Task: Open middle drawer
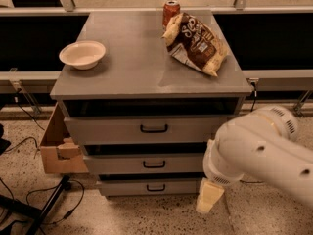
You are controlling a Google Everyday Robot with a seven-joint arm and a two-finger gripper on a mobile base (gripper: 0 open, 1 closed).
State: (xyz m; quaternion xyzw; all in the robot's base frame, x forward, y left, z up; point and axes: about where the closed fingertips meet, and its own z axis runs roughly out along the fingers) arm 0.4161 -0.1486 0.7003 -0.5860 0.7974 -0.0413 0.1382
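The grey cabinet has three drawers stacked. The middle drawer (117, 164) is the grey front of in-between height, with a small black bar handle (154, 164) at its centre and a dark gap above it. The taller top drawer (107, 129) sits above it and the slim bottom drawer (122, 187) below it. My gripper (209, 198) is the cream piece hanging from the white arm (259, 153), low at the cabinet's right front corner, beside the right end of the bottom drawer. It is right of and below the middle handle and holds nothing.
On the cabinet top (142, 67) lie a white bowl (82, 54), a chip bag (195, 43) and a red can (170, 10). A cardboard box (56, 148) stands against the cabinet's left side. Cables and a dark stand leg (49, 204) lie on the speckled floor.
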